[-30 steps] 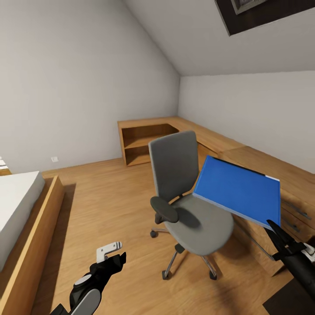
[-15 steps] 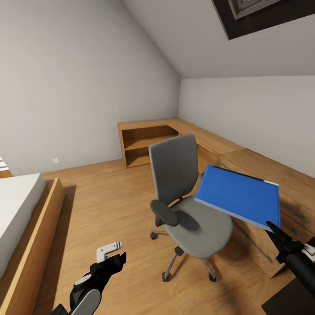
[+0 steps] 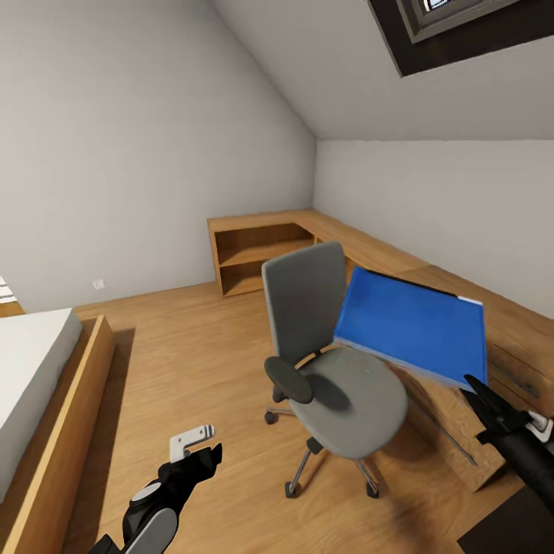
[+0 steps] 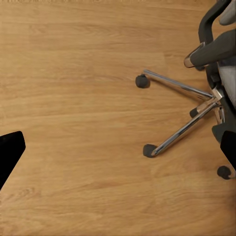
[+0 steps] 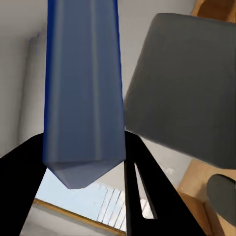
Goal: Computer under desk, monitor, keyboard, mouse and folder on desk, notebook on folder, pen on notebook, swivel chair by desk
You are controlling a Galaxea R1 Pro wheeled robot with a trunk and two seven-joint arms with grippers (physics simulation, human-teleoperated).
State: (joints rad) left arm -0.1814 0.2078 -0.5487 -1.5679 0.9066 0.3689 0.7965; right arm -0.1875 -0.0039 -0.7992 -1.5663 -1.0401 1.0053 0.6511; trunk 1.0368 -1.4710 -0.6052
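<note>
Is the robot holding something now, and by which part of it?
The right gripper holds the blue folder by its near corner; the left gripper holds nothing.

The folder (image 3: 415,327), clamped at its near corner by the right pincer (image 3: 478,394), has risen and swung toward the chair (image 3: 327,354) over the last second. Its far edge, earlier level with the top of the backrest's lower half, now sits higher against the backrest and overlaps it more. The pincer itself has lifted along with it. The head camera has tipped up a little, so more of the skylight (image 3: 462,27) shows and the room sits lower in the picture.
</note>
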